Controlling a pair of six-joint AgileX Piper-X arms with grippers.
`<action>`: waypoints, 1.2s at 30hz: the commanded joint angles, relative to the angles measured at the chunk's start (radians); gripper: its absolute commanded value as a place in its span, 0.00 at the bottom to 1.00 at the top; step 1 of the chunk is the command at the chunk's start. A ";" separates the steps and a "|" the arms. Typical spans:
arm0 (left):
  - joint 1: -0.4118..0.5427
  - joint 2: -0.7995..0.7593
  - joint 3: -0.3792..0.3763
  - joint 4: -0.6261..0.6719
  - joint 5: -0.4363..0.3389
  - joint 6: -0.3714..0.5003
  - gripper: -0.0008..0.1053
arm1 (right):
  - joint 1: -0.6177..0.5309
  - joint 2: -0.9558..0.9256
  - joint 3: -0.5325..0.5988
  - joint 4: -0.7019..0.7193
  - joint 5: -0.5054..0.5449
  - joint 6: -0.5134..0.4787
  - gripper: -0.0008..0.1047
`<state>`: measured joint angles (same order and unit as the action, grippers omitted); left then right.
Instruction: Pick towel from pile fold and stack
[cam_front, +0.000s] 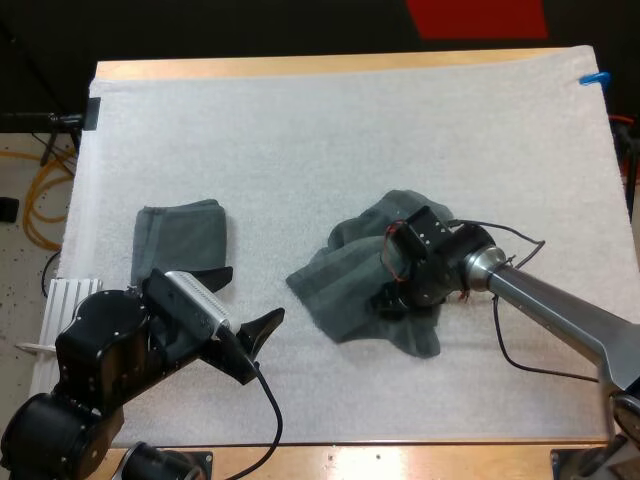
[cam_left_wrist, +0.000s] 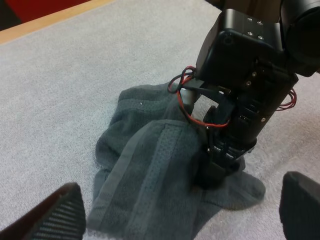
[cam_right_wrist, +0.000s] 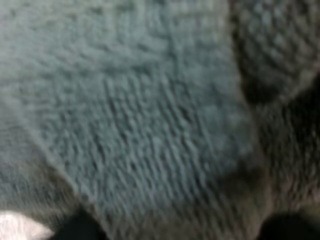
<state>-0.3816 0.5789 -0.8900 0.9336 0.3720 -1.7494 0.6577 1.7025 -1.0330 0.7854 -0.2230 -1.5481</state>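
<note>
Our right gripper (cam_front: 391, 299) is buried in the crumpled dark grey-green cloth towel (cam_front: 338, 292), its grip impossible to tell; our left gripper (cam_front: 243, 301) has its jaws spread.

crumpled towel (cam_front: 335, 290) x1, folded towel (cam_front: 180, 235) x1

The surface (cam_front: 300, 66) is wooden, with its edge visible as a light strip along the far side and again along the near side. A white mat (cam_front: 330, 140) with a fine, fibrous texture covers nearly all of it and reaches almost to the left and right edges.

Beyond the far side is dark space (cam_front: 200, 25), interrupted by a red strip (cam_front: 478, 18). A piece of blue tape (cam_front: 593, 78) sits at the mat's far right corner.

To the left, the floor (cam_front: 20, 270) is pale and speckled, and an orange cable (cam_front: 32, 210) lies looped on it. A white ribbed panel (cam_front: 68, 300) sits just beside the mat's left edge.

Lighting is even and casts only soft shadows.
</note>
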 joint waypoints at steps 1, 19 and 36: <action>-0.003 -0.004 0.000 -0.003 -0.001 0.003 0.73 | -0.002 -0.034 -0.021 -0.001 0.021 -0.005 0.02; -0.003 -0.004 0.000 -0.003 -0.001 0.003 0.73 | -0.003 -0.431 -0.357 -0.013 0.612 -0.290 0.01; -0.003 -0.004 0.000 -0.005 -0.001 0.003 0.73 | 0.160 -0.245 -0.206 -0.070 0.105 -0.003 0.82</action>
<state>-0.3816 0.5789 -0.8900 0.9336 0.3720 -1.7494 0.8127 1.4719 -1.2225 0.7430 -0.1004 -1.5513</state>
